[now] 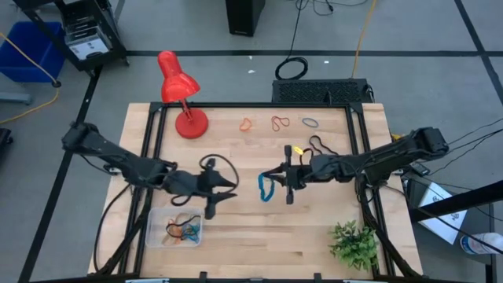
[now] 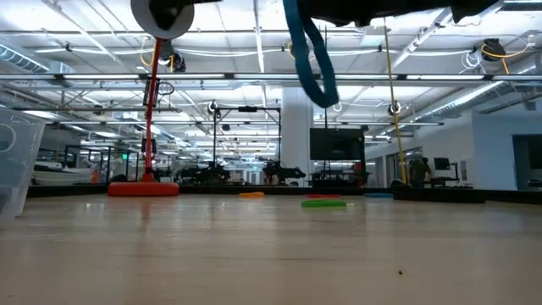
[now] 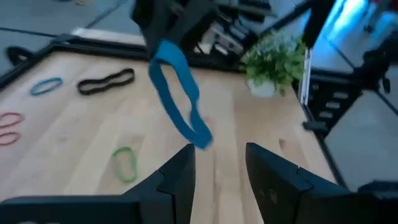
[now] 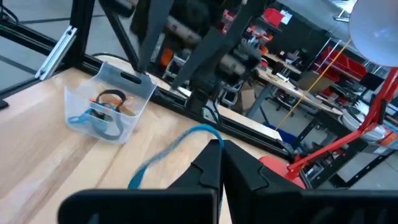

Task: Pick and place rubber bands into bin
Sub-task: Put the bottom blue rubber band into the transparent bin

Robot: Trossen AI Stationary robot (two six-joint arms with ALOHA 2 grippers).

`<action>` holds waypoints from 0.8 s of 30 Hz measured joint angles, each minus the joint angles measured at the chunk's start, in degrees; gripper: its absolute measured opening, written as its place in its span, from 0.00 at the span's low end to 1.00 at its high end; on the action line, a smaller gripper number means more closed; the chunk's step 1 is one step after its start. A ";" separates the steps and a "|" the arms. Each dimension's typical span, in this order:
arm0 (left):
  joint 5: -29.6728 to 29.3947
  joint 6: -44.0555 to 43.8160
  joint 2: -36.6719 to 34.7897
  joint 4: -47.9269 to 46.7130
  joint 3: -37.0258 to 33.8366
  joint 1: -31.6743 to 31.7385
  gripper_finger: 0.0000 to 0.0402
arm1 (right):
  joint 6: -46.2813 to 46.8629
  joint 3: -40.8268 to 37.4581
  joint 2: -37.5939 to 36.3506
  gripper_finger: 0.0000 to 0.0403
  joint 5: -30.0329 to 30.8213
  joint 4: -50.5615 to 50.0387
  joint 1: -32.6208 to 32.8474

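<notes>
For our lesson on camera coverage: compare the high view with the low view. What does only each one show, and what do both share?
Only the high view shows the bands inside the clear bin, the potted plant, both arms, and the right pincer shut on the blue rubber band, with the left pincer facing it.

Only the low view shows the room beyond the table: ceiling lights, racks, a screen.

Both share the clear bin, the hanging blue rubber band, the red lamp and small bands lying on the far tabletop.

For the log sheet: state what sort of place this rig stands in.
Probably a large robotics lab or workshop hall. The low view shows long rows of ceiling lights, more rigs and benches beyond the table, and a dark screen. The high view shows bare concrete floor.
</notes>
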 joint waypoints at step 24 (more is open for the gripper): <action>16.06 4.16 16.44 20.33 -0.04 9.10 0.37 | -0.02 -0.04 5.66 0.00 0.02 5.40 2.06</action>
